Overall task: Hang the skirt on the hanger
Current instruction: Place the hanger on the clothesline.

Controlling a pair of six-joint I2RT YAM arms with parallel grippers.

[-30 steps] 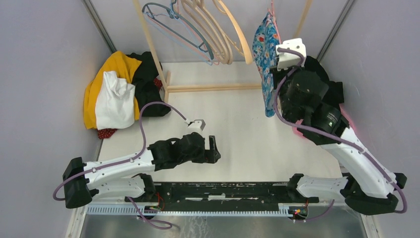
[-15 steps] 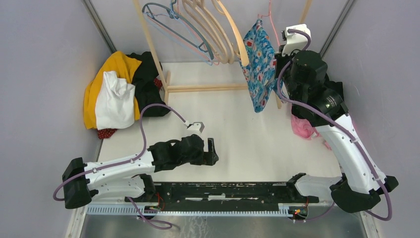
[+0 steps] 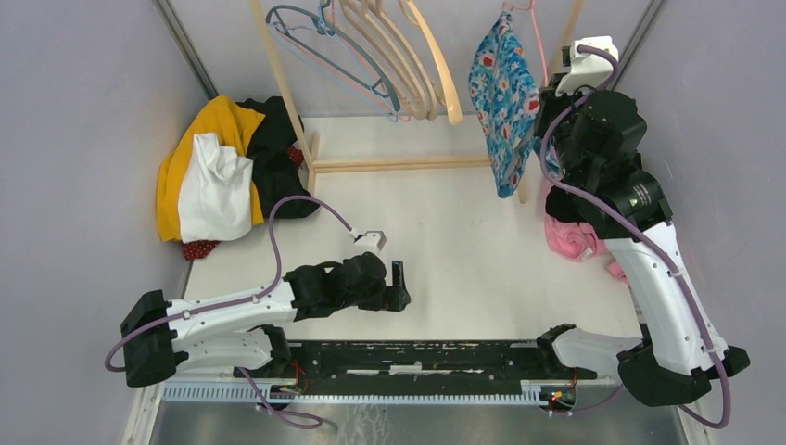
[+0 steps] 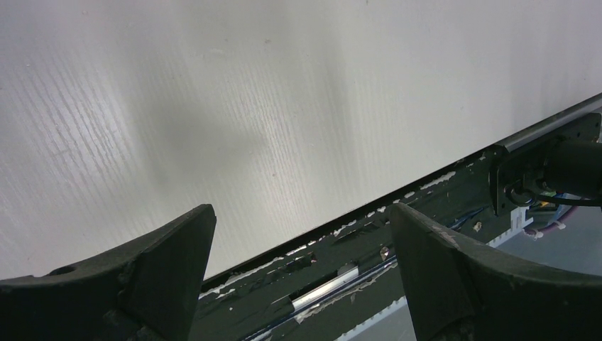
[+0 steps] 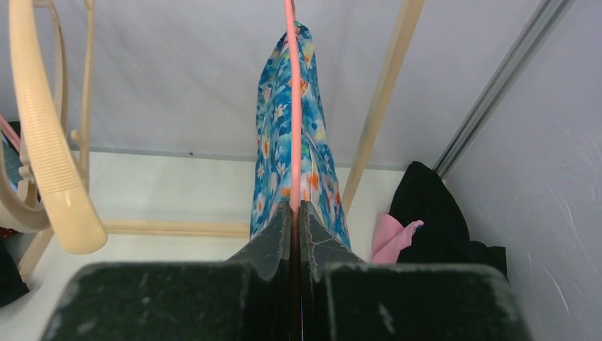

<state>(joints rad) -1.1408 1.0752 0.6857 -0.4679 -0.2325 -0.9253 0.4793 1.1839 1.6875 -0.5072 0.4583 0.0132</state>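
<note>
Our right pincer [image 5: 294,211] is clamped tight on the thin pink hanger [image 5: 291,106], whose wire runs straight up out of the closed jaws. The floral skirt [image 5: 268,149] hangs from that hanger, falling down both sides of the wire and clear of the table [image 3: 436,241], at the right end of the wooden rack [image 5: 383,92]. The cream hangers [image 5: 42,149] hang near on its left, and a pink garment [image 5: 397,238] lies below to the right.

We judge that the skirt is on the hanger and that the step in hand is hooking it onto the rack. The rail and the hook's tip are out of view, so we cannot tell whether the hook has caught. To do it well we would grip firmly, bring the hook over the rail slowly, steer the skirt away from the right post and the cream hangers, and release only once the weight sits on the rail.

Our left pincer [image 4: 299,213] stands wide open, holding nothing, low over the table near its front edge, well apart from the rack.
</note>
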